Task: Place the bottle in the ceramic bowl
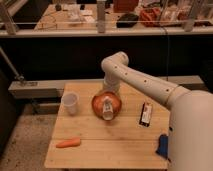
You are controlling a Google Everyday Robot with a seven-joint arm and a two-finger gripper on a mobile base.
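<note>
The ceramic bowl (pixel 97 102), round and orange, sits in the middle of the wooden table (pixel 100 150). The bottle (pixel 107 110), whitish with a pale label, lies tilted in the bowl, its near end sticking out over the front rim. My gripper (pixel 108 95) hangs at the end of the white arm, right over the back of the bowl and at the bottle's far end. Whether it still touches the bottle does not show.
A white cup (pixel 70 103) stands left of the bowl. An orange carrot (pixel 68 143) lies near the front left edge. A dark packet (pixel 145 114) lies to the right, and a blue object (pixel 162 145) sits at the front right beside my white body.
</note>
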